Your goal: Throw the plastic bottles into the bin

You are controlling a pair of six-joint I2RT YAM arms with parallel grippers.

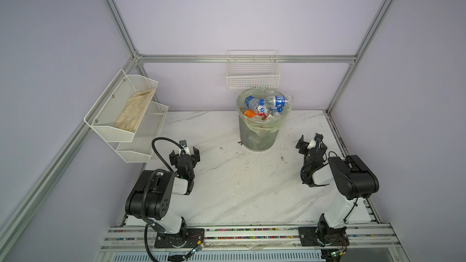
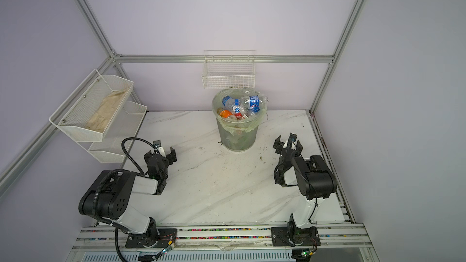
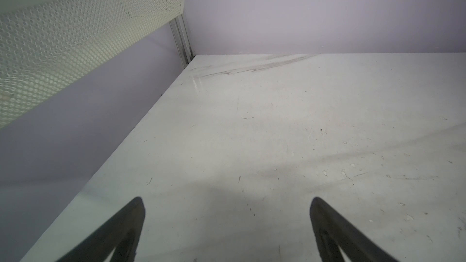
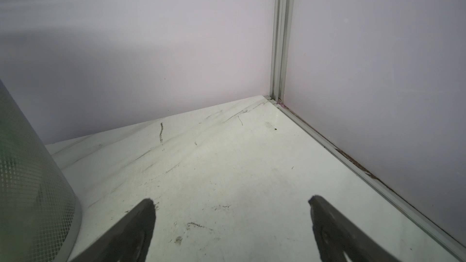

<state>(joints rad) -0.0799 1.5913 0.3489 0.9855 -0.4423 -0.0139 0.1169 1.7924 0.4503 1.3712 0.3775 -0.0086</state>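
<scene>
The left pincer (image 1: 184, 153) rests low over the counter (image 1: 239, 185), on the near left of the bin (image 1: 258, 138), jaws wide and holding nothing. The right pincer (image 1: 310, 144) sits on the bin's near right, closer to its wall, equally wide and empty. The counter around the bin shows only scuffs, with no bottle in any view. The plastic bottles (image 1: 267, 104) lie heaped inside the bin, up to about its lined rim. I judge the task as good as done. Finishing well means holding both arms clear of the bin so nothing tips the heap, and checking behind the bin, hidden here, for strays.
</scene>
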